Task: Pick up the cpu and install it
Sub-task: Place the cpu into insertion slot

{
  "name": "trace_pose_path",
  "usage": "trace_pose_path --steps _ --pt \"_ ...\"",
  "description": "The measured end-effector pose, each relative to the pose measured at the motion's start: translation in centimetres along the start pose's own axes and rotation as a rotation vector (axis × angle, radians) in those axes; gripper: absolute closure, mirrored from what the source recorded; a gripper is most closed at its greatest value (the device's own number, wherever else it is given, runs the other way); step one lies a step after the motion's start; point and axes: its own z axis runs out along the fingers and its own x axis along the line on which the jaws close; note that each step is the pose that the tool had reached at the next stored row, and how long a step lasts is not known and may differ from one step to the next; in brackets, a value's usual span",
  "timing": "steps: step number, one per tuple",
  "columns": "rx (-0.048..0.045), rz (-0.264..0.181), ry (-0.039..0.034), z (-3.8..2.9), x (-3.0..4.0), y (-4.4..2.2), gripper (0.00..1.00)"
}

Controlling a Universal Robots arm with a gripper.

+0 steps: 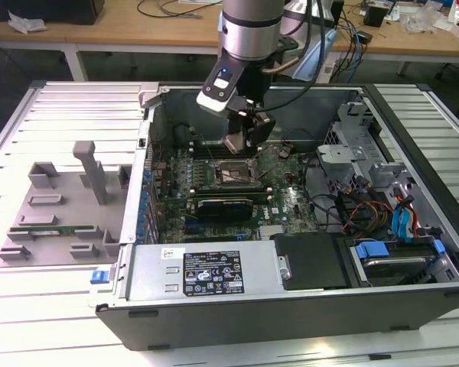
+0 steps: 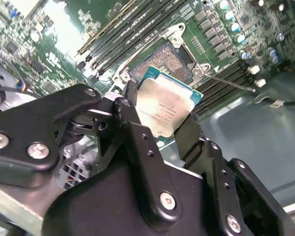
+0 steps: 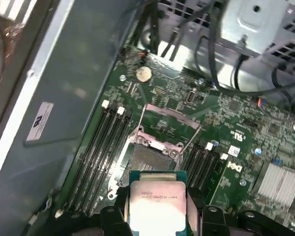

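Observation:
The cpu [image 2: 168, 105], a small square chip with a pale silvery top plate and green edge, hangs tilted between my gripper's [image 2: 161, 114] black fingers [image 2: 132, 123], which are shut on two opposite edges. In the first wrist view the cpu [image 3: 157, 201] hovers just above and slightly short of the open socket [image 3: 148, 156], whose latch frame [image 3: 169, 118] is swung up. In the exterior view my gripper [image 1: 239, 142] holds the cpu [image 1: 233, 143] inside the open computer case, a little above the socket [image 1: 228, 174] on the green motherboard [image 1: 287, 200].
Memory slots [image 3: 101, 147] flank the socket, with a heatsink [image 3: 281, 183] nearby. A long black card [image 1: 224, 206] lies in front of the socket. Cables [image 1: 359, 210] and a drive cage [image 1: 359, 145] fill the case's right side. A grey fixture [image 1: 61, 206] sits outside, at the exterior view's left.

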Motion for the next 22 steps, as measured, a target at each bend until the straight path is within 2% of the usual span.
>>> trace_pose_path --steps 4,9,11,14,20,22 --pt "-0.0032 0.183 -0.0065 0.07 0.0 0.0 0.45" --pt "-0.0056 0.321 -0.0114 0.13 0.0 0.0 0.45" --pt "-0.0056 0.325 -0.0116 0.13 0.0 -0.01 0.45" --pt "-0.011 0.321 -0.0125 0.94 -0.02 -0.03 0.45" --pt "-0.0144 0.297 -0.0124 1.83 -0.02 -0.08 0.45" --pt "-0.0158 0.297 -0.0126 2.68 -0.03 -0.12 0.45"
